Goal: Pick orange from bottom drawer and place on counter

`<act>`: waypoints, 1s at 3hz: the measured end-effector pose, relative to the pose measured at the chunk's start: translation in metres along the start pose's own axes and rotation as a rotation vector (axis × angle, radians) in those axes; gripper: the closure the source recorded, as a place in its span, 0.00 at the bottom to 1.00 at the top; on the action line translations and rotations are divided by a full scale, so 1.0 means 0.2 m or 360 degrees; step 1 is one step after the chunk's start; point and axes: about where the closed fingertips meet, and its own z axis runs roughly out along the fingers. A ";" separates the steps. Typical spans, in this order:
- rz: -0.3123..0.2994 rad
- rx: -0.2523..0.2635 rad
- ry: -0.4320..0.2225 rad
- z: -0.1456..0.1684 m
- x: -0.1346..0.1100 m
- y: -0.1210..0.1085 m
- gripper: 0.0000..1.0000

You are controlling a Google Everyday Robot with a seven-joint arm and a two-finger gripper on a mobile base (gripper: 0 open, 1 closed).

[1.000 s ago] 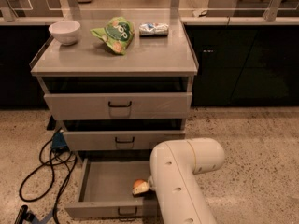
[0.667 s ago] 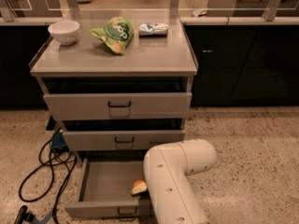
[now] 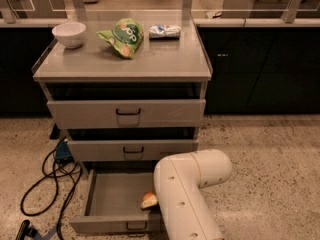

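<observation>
The gripper is out of sight behind the white arm (image 3: 185, 204), which reaches down into the open bottom drawer (image 3: 107, 201); whether it is spread or closed on anything cannot be told. The orange (image 3: 149, 200) lies in the drawer just left of where the arm hides the gripper, in the same spot as a second ago. The arm's elbow has shifted slightly left since then. Up on the table (image 3: 165, 59), well above, stands a white bowl (image 3: 69, 34).
</observation>
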 end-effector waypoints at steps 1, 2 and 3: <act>0.0000 0.0000 0.0000 0.00 0.00 0.00 0.24; 0.0000 0.0000 0.0000 0.00 0.00 0.00 0.47; 0.0000 0.0000 0.0000 -0.04 -0.01 0.01 0.69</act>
